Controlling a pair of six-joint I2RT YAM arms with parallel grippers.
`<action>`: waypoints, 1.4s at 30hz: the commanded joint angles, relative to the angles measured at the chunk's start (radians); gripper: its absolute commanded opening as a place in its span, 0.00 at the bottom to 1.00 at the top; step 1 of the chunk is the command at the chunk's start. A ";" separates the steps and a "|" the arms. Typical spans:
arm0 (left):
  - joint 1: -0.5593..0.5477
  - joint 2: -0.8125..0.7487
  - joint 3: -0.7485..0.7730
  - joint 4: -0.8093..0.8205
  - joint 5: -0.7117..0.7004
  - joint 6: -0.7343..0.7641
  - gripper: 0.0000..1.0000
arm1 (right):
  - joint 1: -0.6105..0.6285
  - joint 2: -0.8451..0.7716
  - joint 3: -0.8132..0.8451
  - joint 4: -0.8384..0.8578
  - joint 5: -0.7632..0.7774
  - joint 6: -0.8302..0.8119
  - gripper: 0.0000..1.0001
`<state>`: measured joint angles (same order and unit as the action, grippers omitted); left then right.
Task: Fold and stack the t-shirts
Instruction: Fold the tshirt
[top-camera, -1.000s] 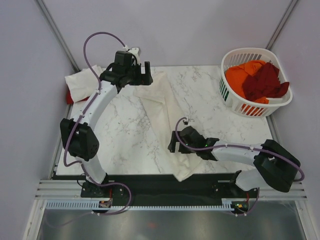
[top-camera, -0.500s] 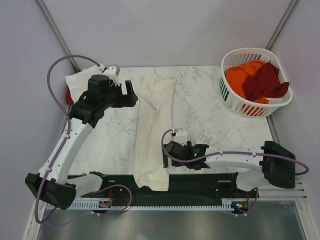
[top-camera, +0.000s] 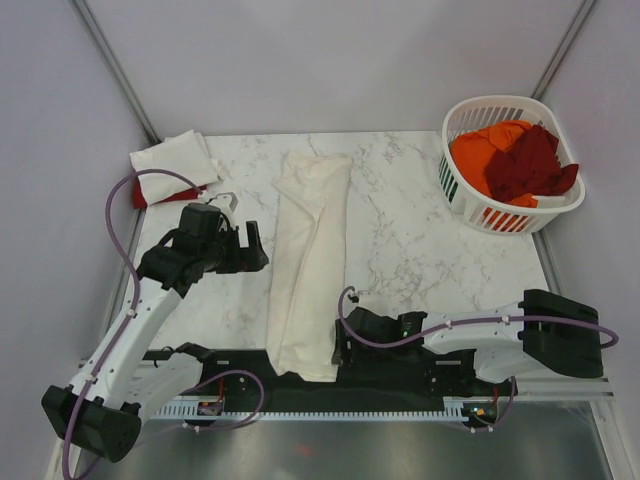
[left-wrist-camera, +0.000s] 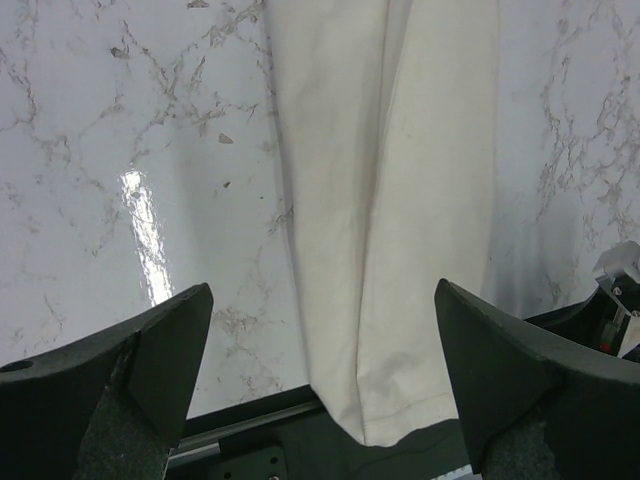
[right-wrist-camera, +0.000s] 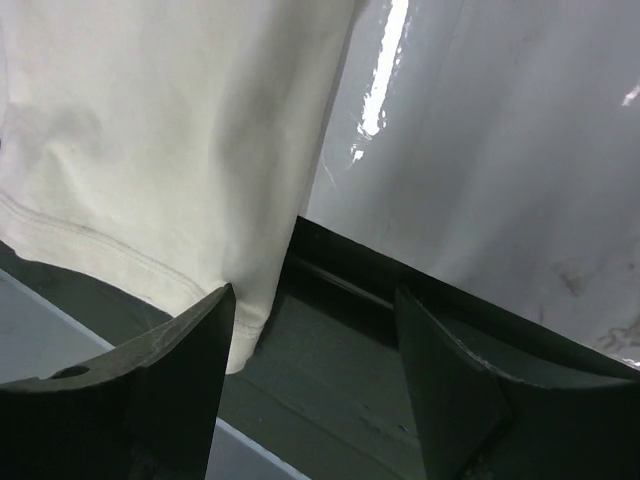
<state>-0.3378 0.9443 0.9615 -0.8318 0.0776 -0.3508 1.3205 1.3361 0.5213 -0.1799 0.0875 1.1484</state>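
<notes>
A cream t-shirt (top-camera: 308, 255) lies folded into a long narrow strip from the far edge of the marble table (top-camera: 430, 235) to its front edge, where the hem hangs over. My left gripper (top-camera: 252, 248) is open and empty, just left of the strip's middle. In the left wrist view (left-wrist-camera: 322, 300) the strip (left-wrist-camera: 390, 180) lies below and ahead, apart from the fingers (left-wrist-camera: 130, 370). My right gripper (top-camera: 338, 346) is open and empty at the front edge, beside the hem's right corner (right-wrist-camera: 240, 340); the cream shirt (right-wrist-camera: 160, 130) fills that view's left.
A folded cream shirt (top-camera: 170, 158) lies on a red one (top-camera: 141, 195) at the back left corner. A white laundry basket (top-camera: 462, 195) at the back right holds orange (top-camera: 480, 150) and dark red shirts (top-camera: 530, 160). A black rail (top-camera: 400, 365) runs along the front edge.
My left arm has drawn back from the far edge to the near left. The right gripper has moved to the front edge. The shirt now lies as a strip.
</notes>
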 joint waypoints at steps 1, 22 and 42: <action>-0.003 -0.024 -0.026 0.011 0.022 -0.037 1.00 | 0.037 0.031 -0.030 0.144 -0.153 0.093 0.73; -0.018 -0.056 -0.141 0.020 -0.006 -0.178 0.94 | 0.222 -0.179 0.026 0.031 0.151 0.109 0.80; -0.038 -0.093 -0.147 0.025 -0.021 -0.188 0.94 | 0.132 0.027 0.031 0.128 -0.011 0.102 0.66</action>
<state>-0.3687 0.8669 0.8143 -0.8310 0.0792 -0.5079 1.4616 1.3327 0.5396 -0.0990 0.1162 1.2537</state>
